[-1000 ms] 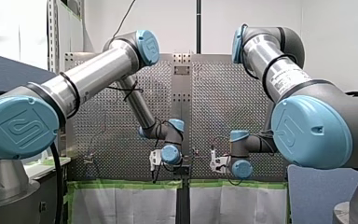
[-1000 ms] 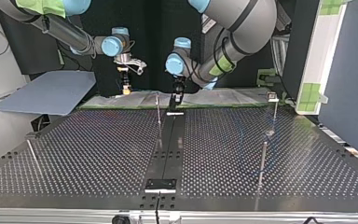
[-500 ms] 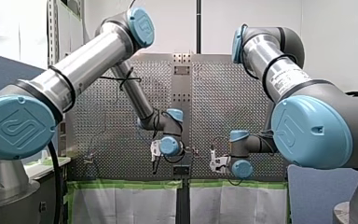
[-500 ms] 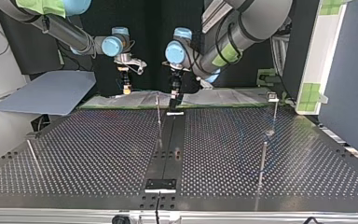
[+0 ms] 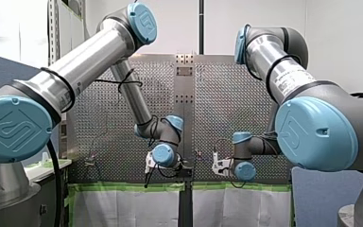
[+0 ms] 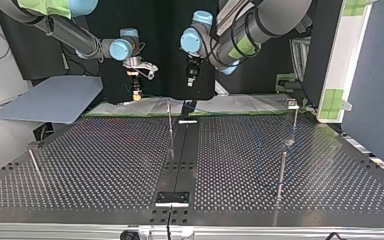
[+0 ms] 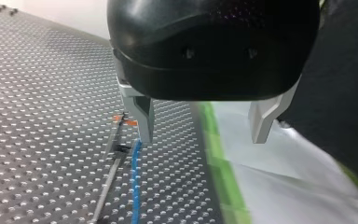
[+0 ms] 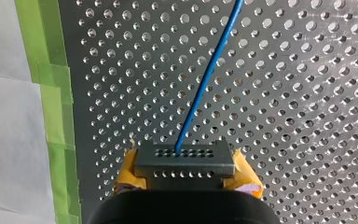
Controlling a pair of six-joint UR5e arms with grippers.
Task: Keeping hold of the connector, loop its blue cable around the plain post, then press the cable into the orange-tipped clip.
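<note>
A: Where is the dark grey, block-shaped plastic connector (image 8: 185, 161)?

B: It is clamped in my right end effector (image 8: 186, 170), with the two yellow pads (image 8: 127, 169) pressed on its short ends. Its long axis runs from pad to pad. The face with rows of small holes points straight ahead, away from the end effector.

A: And the thin blue cable (image 8: 208, 74)?

B: It leaves a hole near the middle of that face and runs ahead of the end effector in a nearly straight line, leaning a little to one side, over the perforated metal counter (image 8: 307, 116). A strip of green tape (image 8: 51, 93) edges the counter beside one pad, with a white sheet (image 8: 4, 140) beyond it.

A: The other arm?

B: My left end effector (image 7: 202, 138) is black with metal fingers (image 7: 142, 116), spread wide with nothing between them. Just past one fingertip the blue cable lies along the counter. I cannot tell whether it touches that finger. Beside the cable, on the side away from the other finger, stands the thin metal orange-tipped clip (image 7: 124, 120). The top view shows this end effector hanging near the far edge of the counter.
</note>
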